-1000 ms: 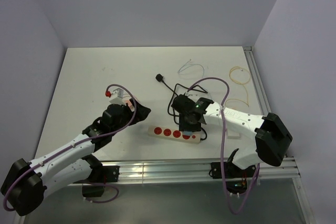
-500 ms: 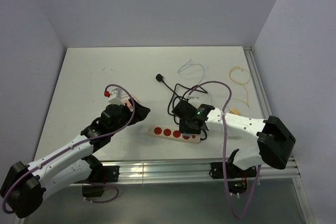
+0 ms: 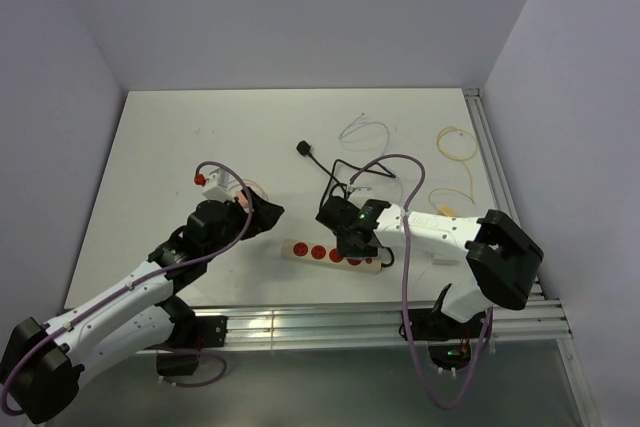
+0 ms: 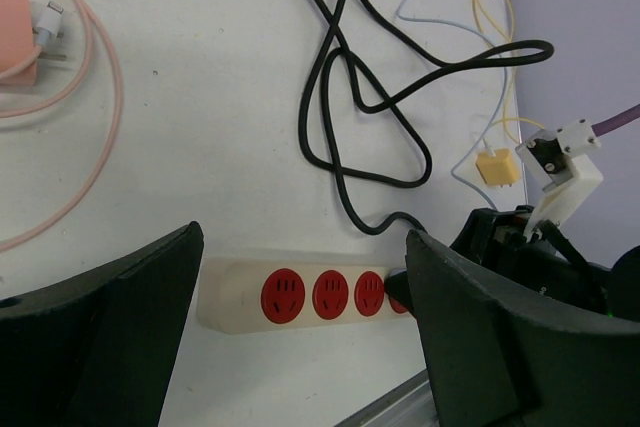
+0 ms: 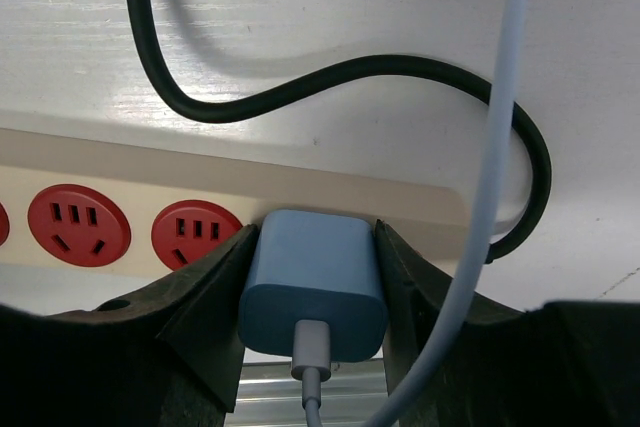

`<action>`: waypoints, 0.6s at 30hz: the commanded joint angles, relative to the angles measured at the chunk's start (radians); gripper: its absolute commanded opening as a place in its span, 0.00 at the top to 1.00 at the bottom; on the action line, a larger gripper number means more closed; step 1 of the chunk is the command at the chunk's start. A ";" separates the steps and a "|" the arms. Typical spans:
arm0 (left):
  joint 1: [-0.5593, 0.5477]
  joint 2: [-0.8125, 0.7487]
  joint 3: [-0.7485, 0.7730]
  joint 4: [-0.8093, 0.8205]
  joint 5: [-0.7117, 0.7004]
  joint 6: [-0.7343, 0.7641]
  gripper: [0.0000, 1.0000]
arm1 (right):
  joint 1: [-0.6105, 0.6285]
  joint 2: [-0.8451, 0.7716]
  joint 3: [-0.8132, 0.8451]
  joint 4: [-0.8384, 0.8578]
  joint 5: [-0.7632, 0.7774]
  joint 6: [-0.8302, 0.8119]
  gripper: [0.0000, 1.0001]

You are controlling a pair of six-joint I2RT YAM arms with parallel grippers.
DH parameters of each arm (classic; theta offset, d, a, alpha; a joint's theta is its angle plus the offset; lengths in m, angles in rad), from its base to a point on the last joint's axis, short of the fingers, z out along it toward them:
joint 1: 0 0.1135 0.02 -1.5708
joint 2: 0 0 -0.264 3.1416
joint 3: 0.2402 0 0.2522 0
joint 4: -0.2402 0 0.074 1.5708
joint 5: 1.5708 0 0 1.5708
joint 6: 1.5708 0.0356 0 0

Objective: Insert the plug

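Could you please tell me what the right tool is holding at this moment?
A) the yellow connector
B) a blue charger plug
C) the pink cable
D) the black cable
B: in the right wrist view, the right tool clamps both sides of the blue charger plug, which sits against the power strip.

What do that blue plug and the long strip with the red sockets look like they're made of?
The blue charger plug looks like moulded plastic, matt, with rounded corners and soft, even shading. The power strip seems to be hard plastic too: a cream body with a faint sheen, red socket faces set in it. Looks alone cannot confirm either.
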 commanded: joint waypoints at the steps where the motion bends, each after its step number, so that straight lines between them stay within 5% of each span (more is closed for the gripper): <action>1: 0.004 -0.038 0.001 -0.004 -0.008 0.014 0.12 | 0.066 0.175 -0.167 0.207 -0.145 0.056 1.00; 8: 0.007 -0.028 0.040 -0.054 0.008 0.021 0.12 | 0.064 0.111 -0.006 0.075 -0.039 0.012 0.98; 10: 0.007 -0.044 0.039 -0.059 0.001 0.014 0.12 | 0.061 0.097 0.037 0.058 -0.007 0.003 0.85; 11: 0.007 -0.050 0.037 -0.060 -0.002 0.011 0.12 | 0.060 0.091 0.051 0.047 0.002 -0.002 0.67; 14: 0.006 -0.064 0.042 -0.069 -0.005 0.011 0.12 | 0.060 0.054 0.092 0.024 0.027 -0.023 0.35; 18: 0.007 -0.059 0.060 -0.092 -0.009 0.015 0.12 | 0.057 0.000 0.132 -0.009 0.065 -0.031 0.21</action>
